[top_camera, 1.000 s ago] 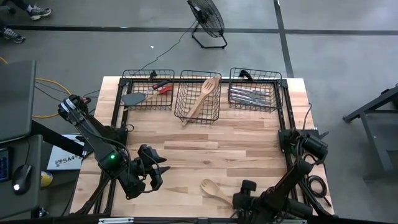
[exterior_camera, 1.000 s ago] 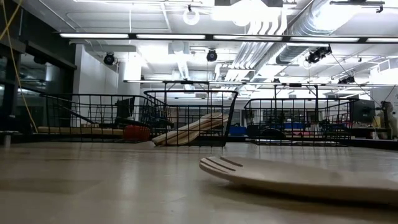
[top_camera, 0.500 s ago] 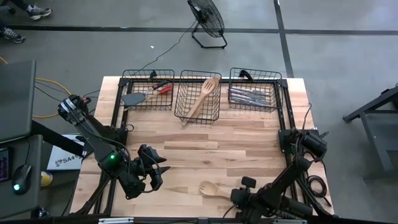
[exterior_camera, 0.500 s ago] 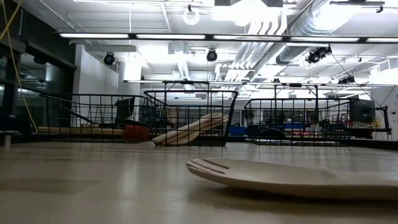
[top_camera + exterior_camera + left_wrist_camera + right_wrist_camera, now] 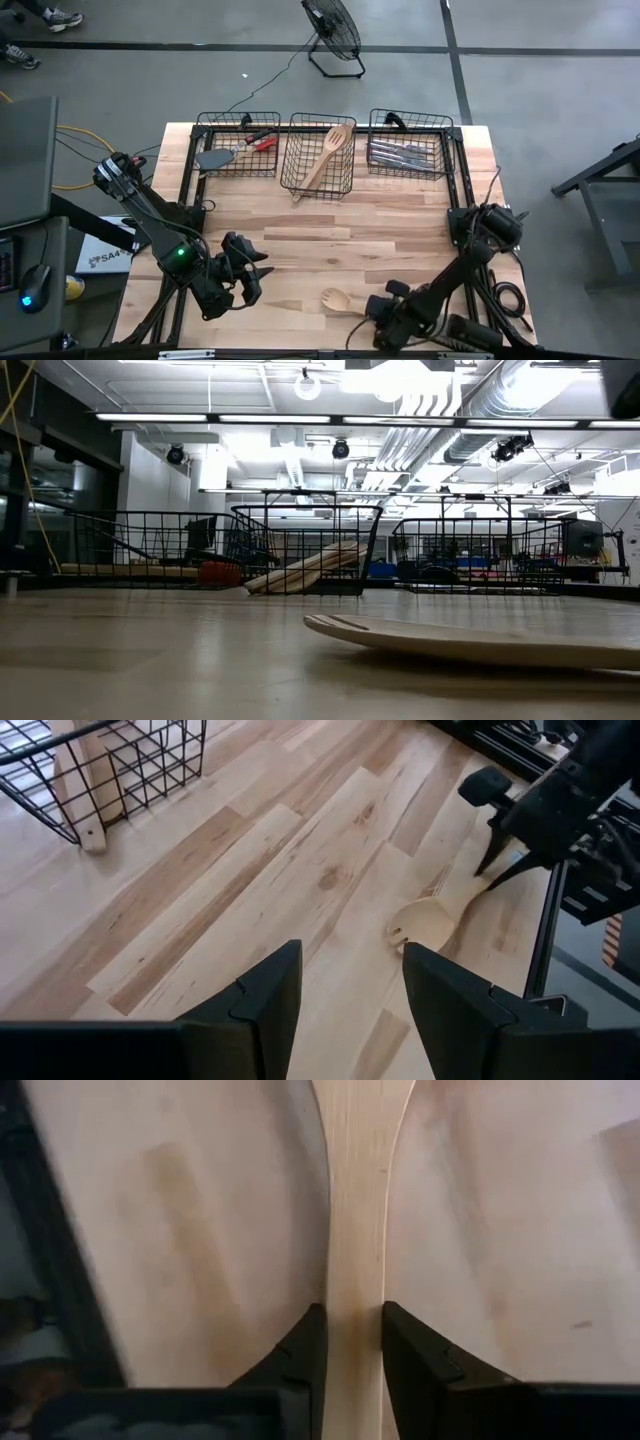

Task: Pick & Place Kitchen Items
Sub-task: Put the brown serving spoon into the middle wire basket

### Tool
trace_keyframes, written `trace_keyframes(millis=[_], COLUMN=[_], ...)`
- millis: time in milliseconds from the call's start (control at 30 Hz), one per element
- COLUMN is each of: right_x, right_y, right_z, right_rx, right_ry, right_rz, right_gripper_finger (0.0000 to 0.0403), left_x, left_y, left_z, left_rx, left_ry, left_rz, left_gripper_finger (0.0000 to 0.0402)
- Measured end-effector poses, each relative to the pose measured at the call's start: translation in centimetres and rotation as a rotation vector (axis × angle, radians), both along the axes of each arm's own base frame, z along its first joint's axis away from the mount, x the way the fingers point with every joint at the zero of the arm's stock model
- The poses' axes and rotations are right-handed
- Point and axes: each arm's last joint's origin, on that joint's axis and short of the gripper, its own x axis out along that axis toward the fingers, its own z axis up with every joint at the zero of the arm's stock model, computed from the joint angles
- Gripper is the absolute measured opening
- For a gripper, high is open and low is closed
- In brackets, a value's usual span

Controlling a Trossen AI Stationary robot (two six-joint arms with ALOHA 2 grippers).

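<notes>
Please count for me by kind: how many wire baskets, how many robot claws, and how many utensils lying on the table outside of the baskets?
Black wire baskets: 3 (left, middle, right)
Claws: 2 (left claw, open; right claw, shut on the utensil)
Loose wooden utensil on the table: 1
Total: 6

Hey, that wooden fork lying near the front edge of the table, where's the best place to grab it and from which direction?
Grip the wooden fork on its narrow handle, coming down from above with the fingers across the width. It lies flat on the table, and the handle is slim enough to fit between them, unlike the wide head. The right end effector already sits there, closed on both edges; the left end effector waits open nearby.
</notes>
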Motion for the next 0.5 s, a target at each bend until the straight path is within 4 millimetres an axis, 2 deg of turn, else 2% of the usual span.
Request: trace_keyframes(millis=[233,367,500], right_x=[1.5,2.2,2.5], right_y=[-3.3,-4.7,-6.9], right_z=[1.7,2.3,4.3], right_rx=[-0.073,-0.071,-0.087], right_ry=[0.0,0.033,0.043], right_rz=[-0.011,0.004,0.011], right_gripper_finger=[0.0066,0.0066,0.0066], left_x=[0.8,1.9,3.1], left_y=[0.9,2.3,4.0], left_z=[0.1,0.0,-0.1], left_rx=[0.016,0.031,0.051], left_ry=[-0.015,0.012,0.061], left_rz=[0.052,0.076,0.09], left_gripper_finger=[0.0172,0.0172,0.0172])
